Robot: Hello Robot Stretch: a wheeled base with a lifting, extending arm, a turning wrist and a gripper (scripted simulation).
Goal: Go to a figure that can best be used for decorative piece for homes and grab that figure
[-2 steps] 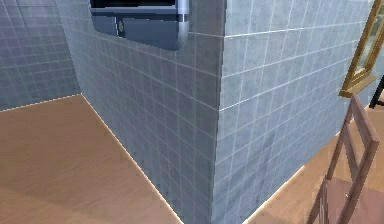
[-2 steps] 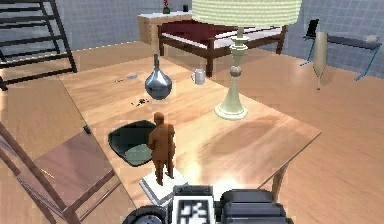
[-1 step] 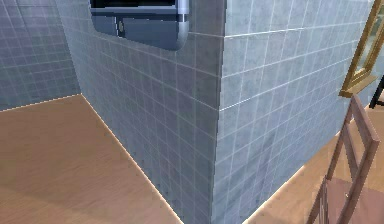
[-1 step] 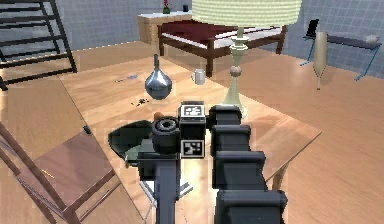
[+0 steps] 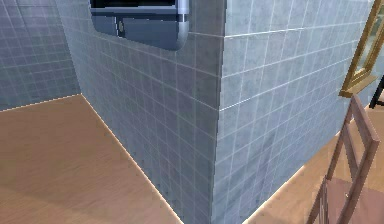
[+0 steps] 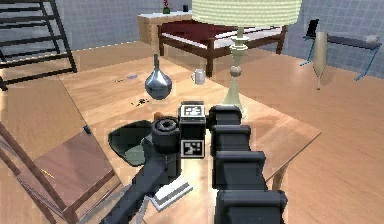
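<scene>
Left of the lamp (image 6: 237, 70) in the arm side view, a dark grey teardrop figure (image 6: 157, 82) stands on a wooden counter (image 6: 100, 95), with a small pale cup (image 6: 200, 76) between it and the lamp. The robot's arm (image 6: 245, 175) runs across the counter on the near side of the lamp's foot and ends in the tool (image 6: 160, 135), which sits nearer than the figure and apart from it. A dark green flat thing (image 6: 125, 145) lies at the tool, so it cannot be told whether the tool holds anything, and the set of its fingers cannot be read either.

The main risk, as it looks from here, is a knock rather than a miss. The arm passes just beside the lamp's foot, so a careless swing toward the lamp could topple it. The figure looks ready to tip if the tool meets its belly off centre, and the cup beside it could be swept along. The tool might also catch the green thing instead. In the forward view a tiled wall corner (image 5: 215, 130) stands close ahead, leaving the base little room to drive forward.

The figure's long axis is vertical: round belly down on the counter, narrow neck pointing straight up at the ceiling, with no lean to be seen.
</scene>
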